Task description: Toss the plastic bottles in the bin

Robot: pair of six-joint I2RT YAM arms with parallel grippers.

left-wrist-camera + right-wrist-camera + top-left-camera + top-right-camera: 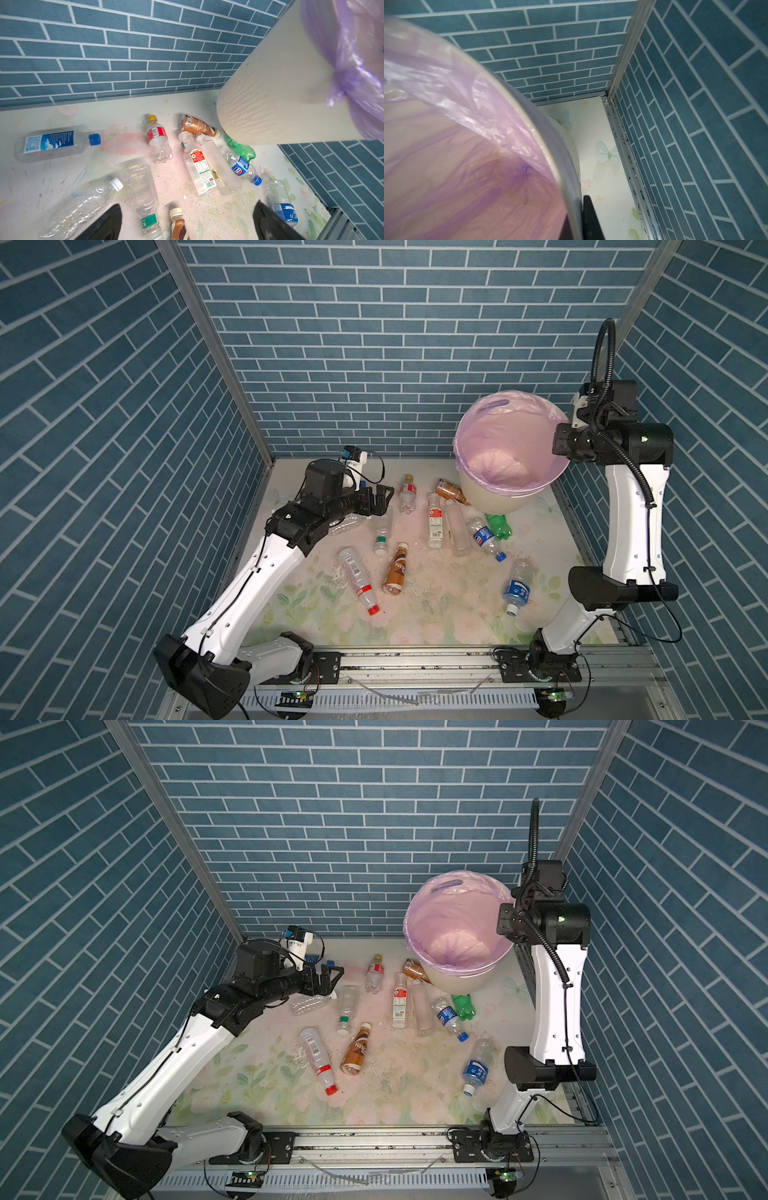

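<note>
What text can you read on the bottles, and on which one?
"NESC" (rest hidden): brown bottle mid-table.
Round red-white-blue logo: blue-labelled bottle beside the green bottle; its characters are unreadable.
Print on the tall clear bottle: too small to read.
All other labels: blurred or too small.

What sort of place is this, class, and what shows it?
Probably a robot test cell dressed as a room: brick-print panels in a metal frame, two arms bolted to a rail, and plastic bottles strewn on a floral tabletop beside a bin.
</note>
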